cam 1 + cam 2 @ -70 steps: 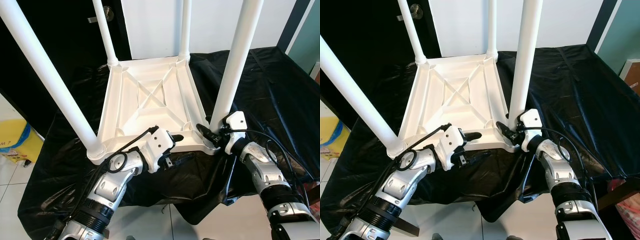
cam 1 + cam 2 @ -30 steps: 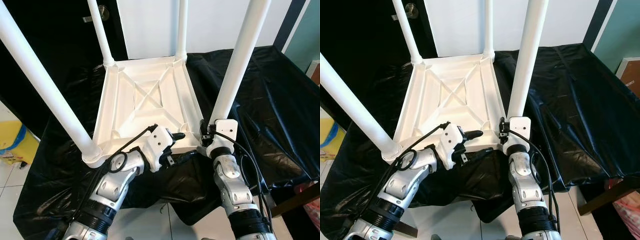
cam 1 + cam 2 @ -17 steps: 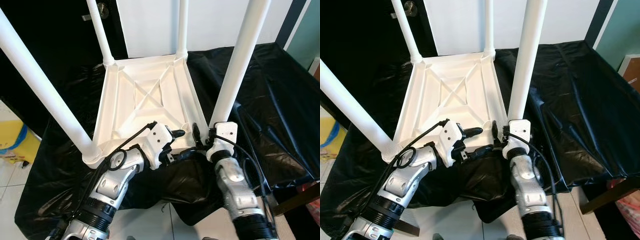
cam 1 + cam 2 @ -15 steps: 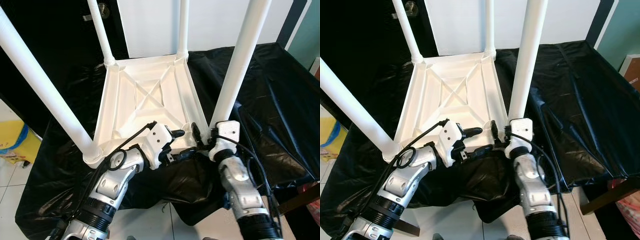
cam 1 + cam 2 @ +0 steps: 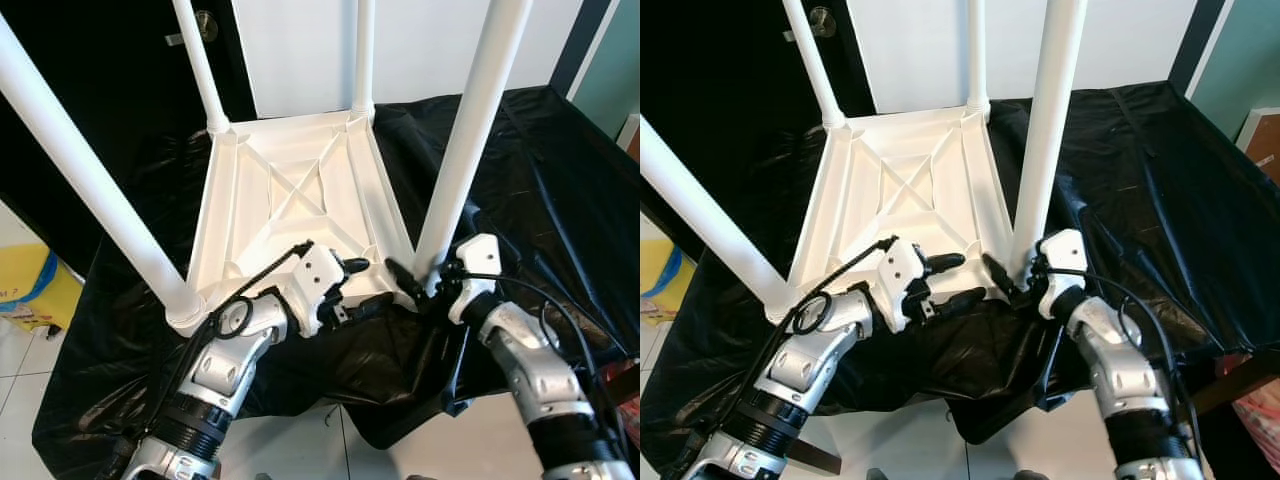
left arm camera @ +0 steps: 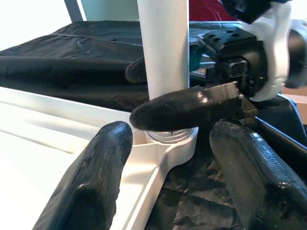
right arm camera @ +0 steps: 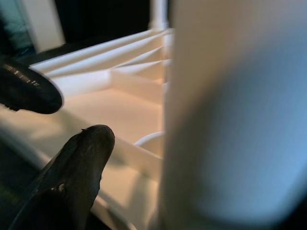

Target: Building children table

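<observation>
Nearest the camera, the left gripper [image 5: 352,285] reaches in at the front edge of the upturned white table [image 5: 290,200], its two black fingers [image 6: 103,163] spread apart, both higher than the rim, one over the table and one out in front of its edge, without the edge being pinched. Just beside it, the right gripper [image 5: 408,283] is at the foot of the near right leg [image 5: 468,130]; one finger lies across the front of the leg where it meets its corner socket [image 6: 170,139], another shows behind the leg (so the fingers stand apart with the leg between them, though whether they press on it I cannot tell). The table lies top-down on a black sheet [image 5: 540,170] with all four white legs pointing up: the near left leg [image 5: 90,170] slants toward the camera, and the far left leg [image 5: 200,65] and far right leg [image 5: 364,55] rise at the back corners. A cross-shaped rib marks the underside. At the left, on the floor, is a yellow object [image 5: 30,290].
</observation>
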Tool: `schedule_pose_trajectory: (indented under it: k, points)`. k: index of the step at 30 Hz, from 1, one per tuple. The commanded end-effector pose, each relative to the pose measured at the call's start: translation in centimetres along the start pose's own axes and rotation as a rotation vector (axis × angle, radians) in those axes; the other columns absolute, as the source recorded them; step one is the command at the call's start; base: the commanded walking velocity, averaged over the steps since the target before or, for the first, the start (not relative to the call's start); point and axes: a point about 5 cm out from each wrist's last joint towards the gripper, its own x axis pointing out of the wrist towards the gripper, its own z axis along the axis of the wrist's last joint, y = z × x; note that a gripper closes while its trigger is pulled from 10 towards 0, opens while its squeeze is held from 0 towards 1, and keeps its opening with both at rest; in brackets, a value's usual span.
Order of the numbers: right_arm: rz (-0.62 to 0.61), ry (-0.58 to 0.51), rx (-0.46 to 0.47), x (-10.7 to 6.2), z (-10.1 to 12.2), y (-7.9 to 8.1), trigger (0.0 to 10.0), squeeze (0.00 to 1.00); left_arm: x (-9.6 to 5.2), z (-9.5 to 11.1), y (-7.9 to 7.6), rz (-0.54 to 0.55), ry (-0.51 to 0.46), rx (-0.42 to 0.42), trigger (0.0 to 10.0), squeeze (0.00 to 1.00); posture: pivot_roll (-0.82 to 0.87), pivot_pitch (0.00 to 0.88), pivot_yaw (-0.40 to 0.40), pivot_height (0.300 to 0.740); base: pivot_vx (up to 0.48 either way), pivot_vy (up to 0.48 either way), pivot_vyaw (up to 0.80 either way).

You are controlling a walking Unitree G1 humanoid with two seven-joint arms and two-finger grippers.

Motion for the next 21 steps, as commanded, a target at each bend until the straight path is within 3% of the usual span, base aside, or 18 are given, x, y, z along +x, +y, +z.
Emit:
schedule_pose_trajectory:
  k: [1, 4, 5, 6, 7, 14, 15, 16, 21]
  points:
    - [0.058, 0.024, -0.005, 0.4, -0.4, 0.6, 10.0, 0.00, 0.0, 0.0, 0.1, -0.009, 0.010, -0.002, 10.0, 0.00, -0.14, 0.032, 0.080, 0.740, 0.000, 0.000, 0.00]
    - [0.089, 0.044, -0.018, 0.8, -0.6, 0.4, 10.0, 0.00, 0.0, 0.1, 0.1, -0.010, 0.009, 0.000, 10.0, 0.00, -0.14, 0.031, 0.079, 0.740, 0.000, 0.000, 0.00]
    - [0.093, 0.054, -0.025, 0.9, -0.7, 0.3, 8.6, 0.00, 0.0, 0.1, 0.1, -0.009, 0.009, 0.001, 10.0, 0.00, -0.13, 0.030, 0.078, 0.740, 0.000, 0.000, 0.00]
    - [0.093, 0.054, -0.025, 0.9, -0.7, 0.3, 8.6, 0.00, 0.0, 0.1, 0.1, -0.009, 0.009, 0.001, 10.0, 0.00, -0.13, 0.030, 0.078, 0.740, 0.000, 0.000, 0.00]
    - [0.102, 0.073, -0.025, 0.8, -1.2, 0.2, 0.0, 0.00, -0.2, 0.1, 0.1, -0.006, 0.010, 0.002, 10.0, 0.00, -0.13, 0.035, 0.077, 0.740, 0.000, 0.000, 0.00]
    - [0.102, 0.095, -0.014, 0.3, -1.8, 0.0, 0.0, 0.00, -0.4, 0.0, 0.0, -0.004, 0.013, -0.001, 10.0, 0.00, -0.13, 0.038, 0.078, 0.740, 0.000, 0.000, 0.00]
    - [0.095, 0.110, -0.012, 0.1, -2.3, -0.1, 3.3, 0.00, -0.4, 0.0, 0.0, -0.006, 0.014, -0.003, 10.0, 0.00, -0.13, 0.039, 0.079, 0.740, 0.000, 0.000, 0.00]
    - [0.087, 0.115, -0.013, 0.0, -2.5, -0.1, 10.0, 0.00, -0.4, -0.1, 0.0, -0.007, 0.015, -0.004, 10.0, 0.00, -0.13, 0.039, 0.080, 0.740, 0.000, 0.000, 0.00]
    - [0.068, 0.122, -0.010, -0.1, -2.8, -0.2, 10.0, 0.00, -0.3, -0.1, -0.1, -0.009, 0.015, -0.005, 10.0, 0.00, -0.13, 0.041, 0.082, 0.740, 0.000, 0.000, 0.00]
